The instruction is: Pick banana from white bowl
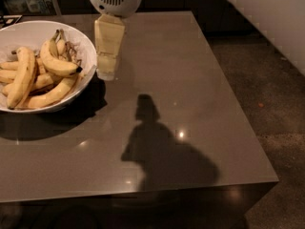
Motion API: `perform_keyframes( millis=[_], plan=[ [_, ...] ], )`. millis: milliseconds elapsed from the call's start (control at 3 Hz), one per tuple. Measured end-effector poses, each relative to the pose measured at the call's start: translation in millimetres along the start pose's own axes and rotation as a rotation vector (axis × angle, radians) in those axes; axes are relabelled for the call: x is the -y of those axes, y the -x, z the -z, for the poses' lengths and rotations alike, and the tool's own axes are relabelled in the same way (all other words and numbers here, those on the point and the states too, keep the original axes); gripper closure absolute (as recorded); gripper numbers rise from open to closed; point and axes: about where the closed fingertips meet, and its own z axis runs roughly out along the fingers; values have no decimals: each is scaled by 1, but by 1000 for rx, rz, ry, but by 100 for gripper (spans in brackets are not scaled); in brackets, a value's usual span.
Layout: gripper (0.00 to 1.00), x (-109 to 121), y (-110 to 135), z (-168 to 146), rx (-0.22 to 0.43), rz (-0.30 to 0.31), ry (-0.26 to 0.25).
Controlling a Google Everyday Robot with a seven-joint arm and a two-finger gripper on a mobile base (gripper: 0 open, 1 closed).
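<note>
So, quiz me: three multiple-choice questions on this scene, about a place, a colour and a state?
1. Where is the tool? A over the table, just right of the white bowl; B inside the bowl; C at the table's right edge.
2. The bowl's colour? A blue; B white; C black.
3. The curved top banana is: A in the tool; B on the floor; C lying in the bowl.
Answers: A, it hangs beside the rim; B, its walls are white; C, it lies inside, unheld.

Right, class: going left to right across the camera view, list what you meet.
Inside the white bowl: long banana → curved banana → then tool, above the table just right of the bowl → its shadow → floor.
</note>
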Motion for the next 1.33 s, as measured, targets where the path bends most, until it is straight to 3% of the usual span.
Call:
perform_keyframes(
  millis=[333,667,1000,1333],
  plan=[
    [0,-7,55,-30,-58,61,6],
    [0,-6,59,-31,-28,40,-6],
    [0,-2,80,-31,-12,30,-12],
    [0,5,105,-36,2,37,13]
  ],
)
